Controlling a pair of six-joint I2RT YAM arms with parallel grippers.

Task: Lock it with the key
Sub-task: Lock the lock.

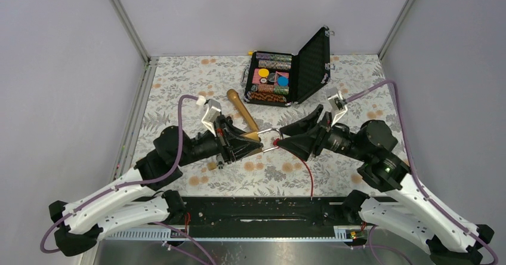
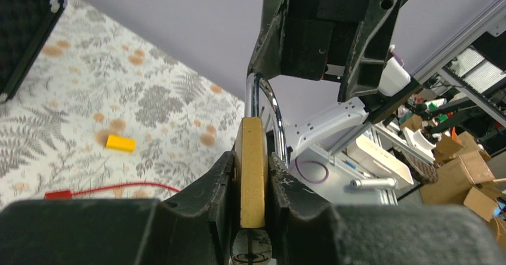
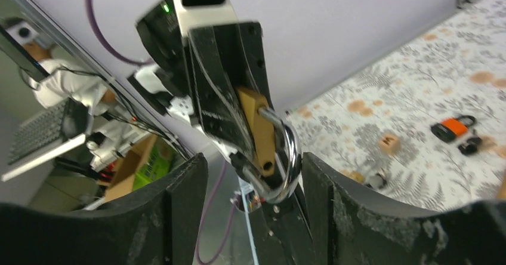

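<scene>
Firmly clamped padlock [image 2: 252, 175], right gripper [image 3: 253, 160] spread

The left gripper [image 1: 253, 142] pinches the brass padlock by its flat sides, above the table. Its steel shackle [image 3: 289, 157] sits between the right gripper's fingers, which stand apart on either side of the loop; whether they touch it I cannot tell. Below both grippers, a red cord [image 1: 309, 175] lies on the floral cloth [image 1: 179, 80]. Beyond the left gripper lies a wooden mallet [image 1: 241, 111], and farther back an open case [image 1: 286, 74].
</scene>
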